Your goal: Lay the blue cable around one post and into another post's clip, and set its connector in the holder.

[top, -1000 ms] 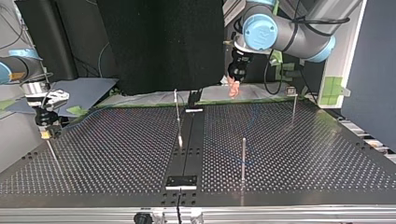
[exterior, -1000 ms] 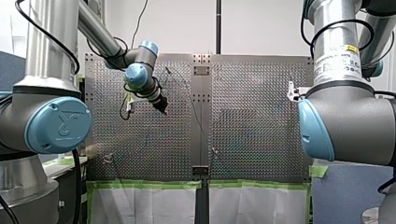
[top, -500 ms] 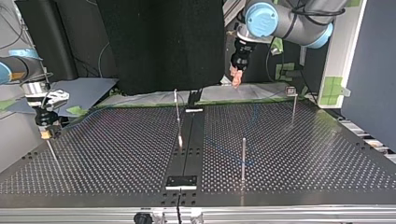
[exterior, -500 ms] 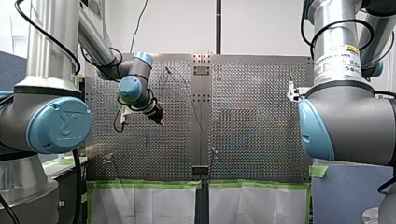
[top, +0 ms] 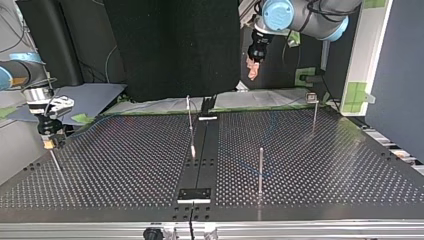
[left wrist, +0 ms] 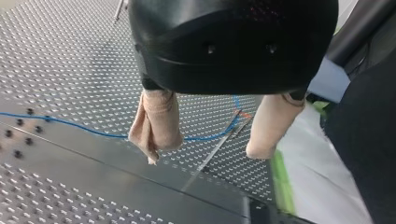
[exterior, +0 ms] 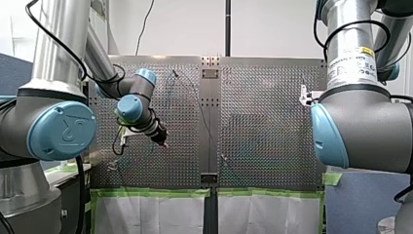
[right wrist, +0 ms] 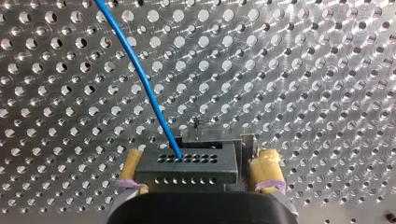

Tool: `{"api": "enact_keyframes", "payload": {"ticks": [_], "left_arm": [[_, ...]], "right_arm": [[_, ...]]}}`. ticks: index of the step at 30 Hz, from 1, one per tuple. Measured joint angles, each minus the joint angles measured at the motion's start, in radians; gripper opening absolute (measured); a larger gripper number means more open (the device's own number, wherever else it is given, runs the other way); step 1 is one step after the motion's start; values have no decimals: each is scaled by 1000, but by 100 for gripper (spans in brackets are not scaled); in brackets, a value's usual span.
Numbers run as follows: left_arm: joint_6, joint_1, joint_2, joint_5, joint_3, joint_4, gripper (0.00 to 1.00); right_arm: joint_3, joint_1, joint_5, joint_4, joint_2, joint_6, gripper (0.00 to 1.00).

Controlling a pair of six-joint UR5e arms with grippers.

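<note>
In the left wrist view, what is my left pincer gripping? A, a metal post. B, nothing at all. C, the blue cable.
B: the left pincer hangs open, its beige fingers apart with nothing gripped, while the blue cable lies on the perforated table below.

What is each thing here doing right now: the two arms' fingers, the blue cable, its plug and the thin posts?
Left gripper: fingers open, empty, up above the table.
Right gripper: fingers shut on the connector.
Connector: held between the yellow pads, cable plugged in.
Blue cable: loose on the table.
Post: upright.
Post with clip: upright; whether the clip holds cable cannot be told.
</note>
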Motion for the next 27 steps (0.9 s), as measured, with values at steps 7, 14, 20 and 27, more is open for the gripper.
{"api": "enact_keyframes", "payload": {"ticks": [7,14,20,27], "left_arm": [[-53,-8,-54,9,-54,54,100],[-75,-12,-115,12,-114,117,100],[-75,-16,-133,26,-120,169,100],[-75,-22,-134,31,-102,230,100]], "right_arm": [[0,0,0,0,0,0,98],[0,0,0,0,0,0,98],[0,0,0,0,0,0,98],[0,0,0,0,0,0,98]]}}
